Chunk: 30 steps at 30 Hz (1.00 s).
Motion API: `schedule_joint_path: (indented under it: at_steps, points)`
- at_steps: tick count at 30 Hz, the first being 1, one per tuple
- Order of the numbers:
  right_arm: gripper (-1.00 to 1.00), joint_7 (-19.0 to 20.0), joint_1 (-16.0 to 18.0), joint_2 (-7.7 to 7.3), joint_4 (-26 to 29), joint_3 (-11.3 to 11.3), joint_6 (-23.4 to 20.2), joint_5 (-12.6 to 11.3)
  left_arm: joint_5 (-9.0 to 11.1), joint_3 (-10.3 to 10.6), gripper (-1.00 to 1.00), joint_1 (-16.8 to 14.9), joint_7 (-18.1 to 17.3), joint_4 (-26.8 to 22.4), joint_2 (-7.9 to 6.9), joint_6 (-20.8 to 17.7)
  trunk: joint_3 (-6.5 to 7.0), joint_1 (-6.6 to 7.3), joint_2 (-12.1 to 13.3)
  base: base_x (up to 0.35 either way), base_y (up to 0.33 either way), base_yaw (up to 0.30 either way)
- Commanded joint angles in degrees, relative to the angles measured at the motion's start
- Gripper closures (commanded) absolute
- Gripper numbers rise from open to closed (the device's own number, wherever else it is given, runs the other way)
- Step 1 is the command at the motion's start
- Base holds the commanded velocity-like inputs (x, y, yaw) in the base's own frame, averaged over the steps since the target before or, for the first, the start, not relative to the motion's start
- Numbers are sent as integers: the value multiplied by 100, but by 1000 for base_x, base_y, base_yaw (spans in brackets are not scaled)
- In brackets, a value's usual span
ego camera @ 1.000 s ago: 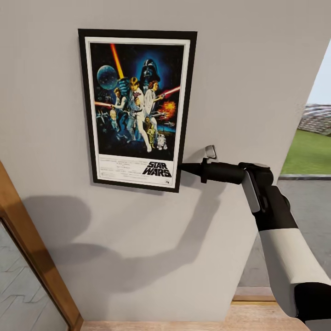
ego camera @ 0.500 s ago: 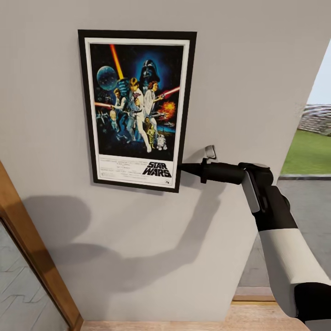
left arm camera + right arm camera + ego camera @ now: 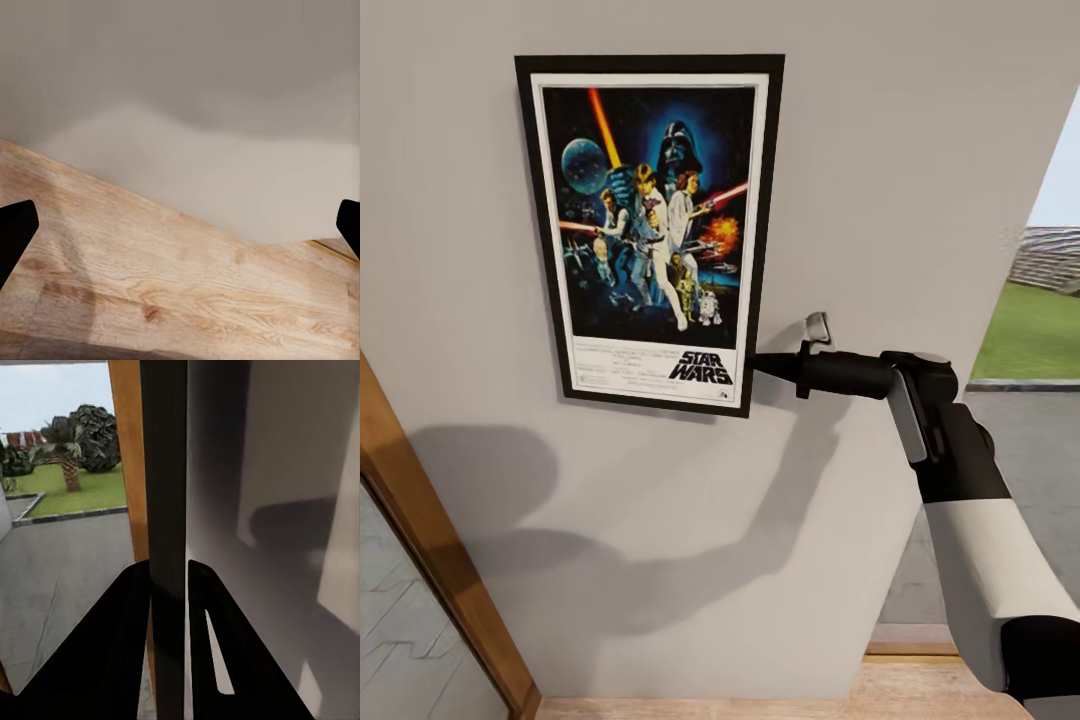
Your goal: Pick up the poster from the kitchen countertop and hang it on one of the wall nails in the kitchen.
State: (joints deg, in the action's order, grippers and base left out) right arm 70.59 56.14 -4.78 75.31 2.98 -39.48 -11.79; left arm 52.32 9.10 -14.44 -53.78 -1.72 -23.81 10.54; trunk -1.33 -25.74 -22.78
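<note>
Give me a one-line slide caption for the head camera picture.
Right hand pinches the lower right edge of the framed poster held flat against the grey wall.

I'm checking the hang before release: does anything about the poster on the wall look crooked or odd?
The poster hangs tilted, its bottom edge sloping down toward the right gripper, which grips its lower right edge. In the right wrist view the fingers are closed on the frame's edge, so it isn't hanging freely.

Even, soft light; the right arm (image 3: 980, 520) casts a broad blurred shadow on the wall (image 3: 920, 150); renders slightly soft.
</note>
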Motion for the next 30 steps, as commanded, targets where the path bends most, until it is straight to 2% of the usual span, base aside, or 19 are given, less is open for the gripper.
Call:
schedule_joint_path:
  at_steps: [1, 30]
  points:
    - [100, 8, 5, -5, 2, 9, -59, -49, 33, 48, -100, -6, -10, 5, -1, 41, -14, -4, -14, 0, 0, 0]
    - [100, 8, 3, -5, 10, 9, -63, -43, 33, 48, -100, -6, -10, 5, -1, 36, -14, -4, -14, 0, 18, 0]
